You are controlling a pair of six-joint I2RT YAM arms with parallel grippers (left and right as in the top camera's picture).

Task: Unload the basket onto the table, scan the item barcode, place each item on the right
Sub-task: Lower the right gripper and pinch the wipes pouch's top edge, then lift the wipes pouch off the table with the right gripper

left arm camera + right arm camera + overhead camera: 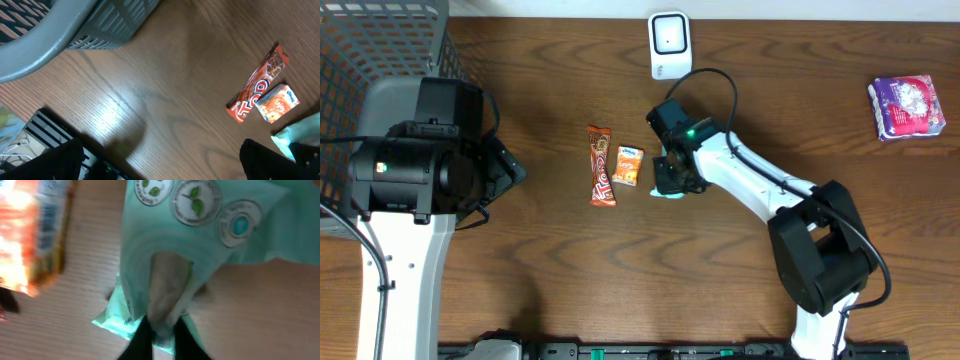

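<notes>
Two arms: both reach over the wooden table [550, 270] from its near edge, one on each side of the white scanner [668, 45].
Right arm: elbow bent low, forearm angled in toward the scanner, wrist tipped downward just short of it.
Right gripper [670, 182]: fingers pressed almost together, pinching a raised fold of the mint-green packet [165, 255].
Mint-green packet: at table level directly in front of the scanner, near it but apart, under the right wrist.
Left arm: held well to the left of the scanner, beside the grey basket [380, 40], wrist pointing toward mid-table.
Left gripper [510, 170]: fingers spread wide, nothing between them.
Candy bar [602, 165] and small orange packet [629, 165]: side by side, in front and left of the scanner.
Purple pack [907, 106]: well to the right of the scanner.
</notes>
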